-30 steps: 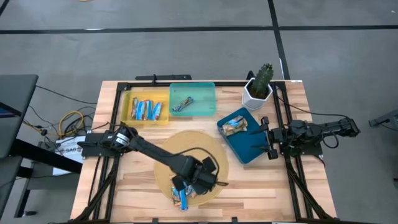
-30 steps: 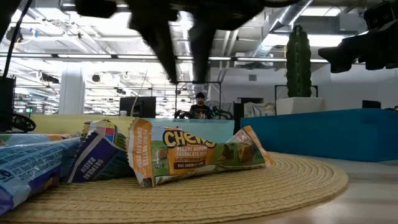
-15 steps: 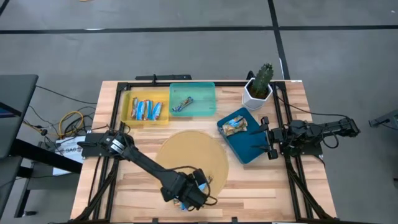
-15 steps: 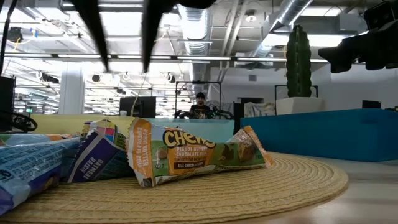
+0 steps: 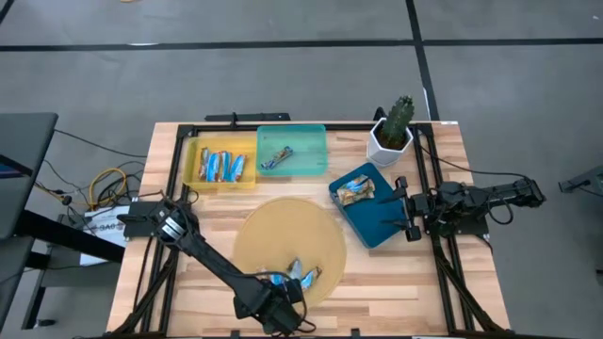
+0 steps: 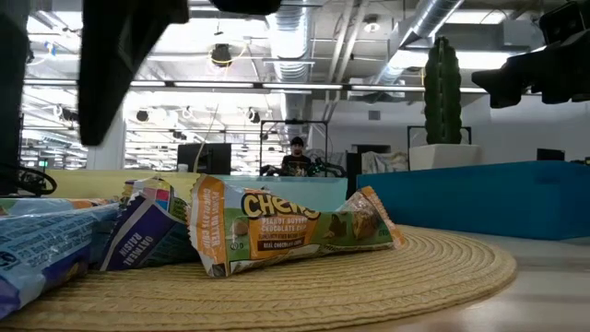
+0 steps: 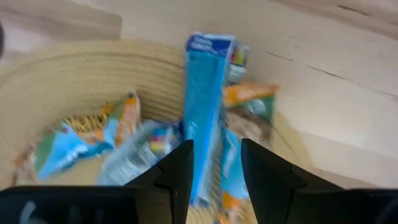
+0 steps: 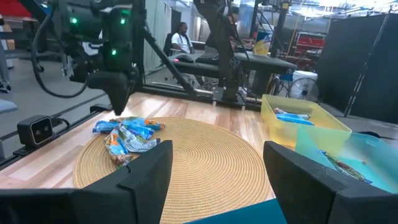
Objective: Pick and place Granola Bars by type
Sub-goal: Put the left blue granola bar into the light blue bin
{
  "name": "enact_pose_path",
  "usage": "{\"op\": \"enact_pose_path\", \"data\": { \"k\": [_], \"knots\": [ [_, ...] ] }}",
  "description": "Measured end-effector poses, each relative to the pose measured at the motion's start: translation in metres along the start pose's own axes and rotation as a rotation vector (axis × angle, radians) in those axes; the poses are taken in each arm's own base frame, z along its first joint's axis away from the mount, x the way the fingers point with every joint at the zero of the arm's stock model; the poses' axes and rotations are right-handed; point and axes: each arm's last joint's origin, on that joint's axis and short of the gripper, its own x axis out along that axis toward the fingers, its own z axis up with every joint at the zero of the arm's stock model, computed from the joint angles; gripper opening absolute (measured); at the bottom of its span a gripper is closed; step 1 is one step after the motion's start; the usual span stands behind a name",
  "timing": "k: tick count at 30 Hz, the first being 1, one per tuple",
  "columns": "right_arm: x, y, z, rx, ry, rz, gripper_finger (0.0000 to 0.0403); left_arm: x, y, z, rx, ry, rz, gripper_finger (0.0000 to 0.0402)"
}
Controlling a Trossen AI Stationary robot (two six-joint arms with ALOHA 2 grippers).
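Left gripper (image 5: 281, 314) hangs over the near rim of the round woven straw mat (image 5: 273, 231), just above the last small heap of shiny wrapped granola bars (image 5: 290, 277). Its jaws stand part-spread w/ nothing between them; in the left wrist view the two dark fingers (image 7: 176, 176) frame a long bright-blue wrapped bar (image 7: 204, 106) lying on end amid the heap.

Right gripper (image 5: 407, 213) waits at the right edge of the desk (image 5: 396, 282), beside the dark blue tray (image 5: 377, 224); jaws wide apart, empty.

Already sorted: several bars in the yellow tray (image 5: 193, 162) at far left, one in the teal tray (image 5: 306, 141), at least two in the dark blue tray.

Risks from here:
- Heap is tightly overlapped. The tan/orange "Chewy" bar (image 6: 286, 228) leans on its neighbours (image 6: 55, 244), so a straight descent prob catches two wrappers at once → wrong type goes into a tray.
- Blue bar lies close to the mat's rim; a push rather than a pinch could slide it off the mat and towards the near desk edge.
- Wrappers are slick and crinkly; a pinch on the sealed end only may slip mid-carry and drop the bar short of its tray.
- If the jaws come down askew to the bar's long axis, they may close across neighbours instead.
- Left arm reaches diagonally over the mat; a low swing to the far trays might sweep remaining bars.
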Motion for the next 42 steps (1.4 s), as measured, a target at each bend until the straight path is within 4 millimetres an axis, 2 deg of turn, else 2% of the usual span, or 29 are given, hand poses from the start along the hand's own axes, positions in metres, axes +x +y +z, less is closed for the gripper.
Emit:
{"op": "enact_pose_path", "data": {
  "k": [3, 11, 18, 34, 42],
  "knots": [
    [0.0, 0.0, 0.0, 0.0, 0.0, 0.0, 0.0244, 0.007, 0.0, -0.001, 0.032, 0.017, 0.023, 0.0127],
    [0.0, 0.0, 0.0, 0.0, 0.0, -0.001, 0.0244, 0.007, 0.007, -0.007, 0.091, 0.046, 0.059, 0.0127],
    [0.0, 0.0, 0.0, 0.0, 0.0, 0.0, 0.0244, 0.024, 0.006, -0.011, 0.104, 0.036, 0.046, 0.0127],
    [0.0, 0.0, 0.0, 0.0, 0.0, 0.0, 0.0244, 0.025, 0.006, -0.009, 0.111, -0.017, 0.014, 0.0127],
    [0.0, 0.0, 0.0, 0.0, 0.0, 0.0, 0.0244, 0.043, 0.003, -0.013, 0.115, -0.013, 0.014, 0.0127]
  ]
}}
